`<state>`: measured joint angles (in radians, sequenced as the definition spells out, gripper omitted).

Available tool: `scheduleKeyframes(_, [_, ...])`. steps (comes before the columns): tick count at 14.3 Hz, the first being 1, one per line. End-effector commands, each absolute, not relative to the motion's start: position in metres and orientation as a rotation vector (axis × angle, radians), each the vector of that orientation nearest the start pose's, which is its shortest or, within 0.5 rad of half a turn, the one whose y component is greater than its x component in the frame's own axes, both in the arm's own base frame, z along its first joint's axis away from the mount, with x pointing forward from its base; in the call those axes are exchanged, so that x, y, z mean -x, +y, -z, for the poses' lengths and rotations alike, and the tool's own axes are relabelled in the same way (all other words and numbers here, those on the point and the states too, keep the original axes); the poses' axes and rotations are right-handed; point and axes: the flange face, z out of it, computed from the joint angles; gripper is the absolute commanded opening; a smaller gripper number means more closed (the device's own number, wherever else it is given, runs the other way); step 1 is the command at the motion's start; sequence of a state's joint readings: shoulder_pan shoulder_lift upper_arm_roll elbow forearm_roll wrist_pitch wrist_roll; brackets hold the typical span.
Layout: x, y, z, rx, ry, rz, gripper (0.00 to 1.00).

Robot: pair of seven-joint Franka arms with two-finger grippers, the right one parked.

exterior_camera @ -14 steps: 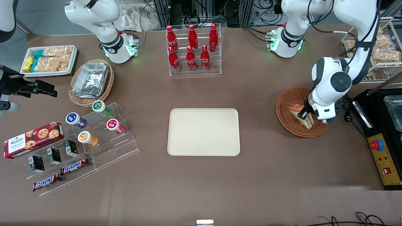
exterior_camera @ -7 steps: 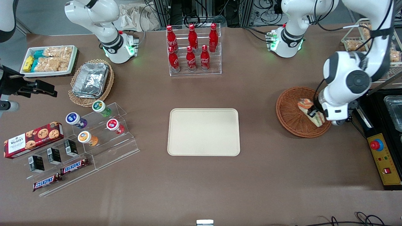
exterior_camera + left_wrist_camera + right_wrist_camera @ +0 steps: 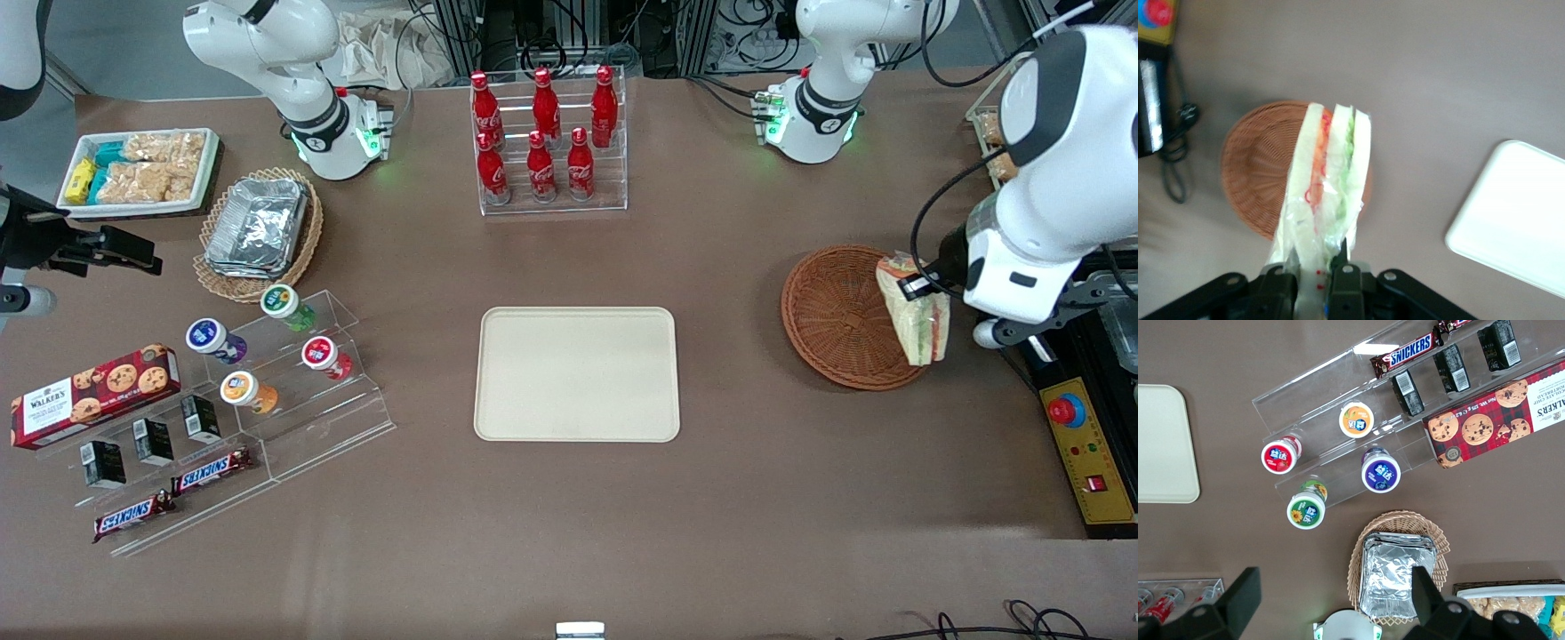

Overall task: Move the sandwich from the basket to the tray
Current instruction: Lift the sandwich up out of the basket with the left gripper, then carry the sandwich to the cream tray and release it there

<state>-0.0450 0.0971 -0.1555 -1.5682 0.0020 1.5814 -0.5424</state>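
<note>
Front view: the left arm's gripper (image 3: 917, 286) sits at the right of the frame, its fingers clamped on the sandwich (image 3: 913, 311). Over the last second the sandwich has gone from lying in the round reddish-brown basket (image 3: 836, 316) to hanging in the air above the basket's rim on the working arm's side, its long edge pointing down. The basket now looks empty. The arm has risen and swung toward the right edge of the frame, so the pickup appears done and what remains is the carry to the cream tray (image 3: 577, 373), which lies bare in the middle of the frame, well apart from the basket. Readable writing: white Coca-Cola script on six red bottles (image 3: 541, 133) in a clear rack at upper centre; "WALKER'S" on a red tartan biscuit box (image 3: 93, 395) at lower left; "SNICKERS" on two bars (image 3: 174, 500) just below it

Left wrist view: the sandwich (image 3: 1327, 193) fills the centre, held upright between the two dark fingers (image 3: 1346, 283), which press on its lower end through the clear wrap. Pale bread with orange-red and green layers shows edge-on. The basket (image 3: 1258, 173) lies below it on the brown table, and a corner of the tray (image 3: 1511, 220) shows pale at the right. No writing can be read here

Right wrist view: "SNICKERS" (image 3: 1413, 350) reads clearly at the top, and the biscuit box (image 3: 1498, 417) at the right shows "WALKER'S" and "CHOCOLATE CHIP". An edge of the tray (image 3: 1165, 443) lies at the left. The sandwich does not appear, but the gripper's two dark fingers do
</note>
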Motion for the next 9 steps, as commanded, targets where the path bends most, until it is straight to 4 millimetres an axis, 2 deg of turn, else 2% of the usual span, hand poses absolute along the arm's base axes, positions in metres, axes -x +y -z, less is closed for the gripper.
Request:
scheduleKeyframes(1, [-0.569, -0.176, -0.584, 3.184, -0.366, -0.147, 0.00])
scheduleKeyframes(3, [-0.561, -0.226, -0.575, 3.229, -0.278, -0.119, 0.00])
scheduleKeyframes(4, [-0.561, -0.248, -0.558, 3.234, -0.286, -0.158, 0.00])
scheduleKeyframes(7, [-0.555, -0.322, -0.492, 3.227, -0.232, -0.269, 0.00])
scheduleKeyframes(9, [-0.561, -0.352, -0.439, 3.215, -0.239, -0.200, 0.00])
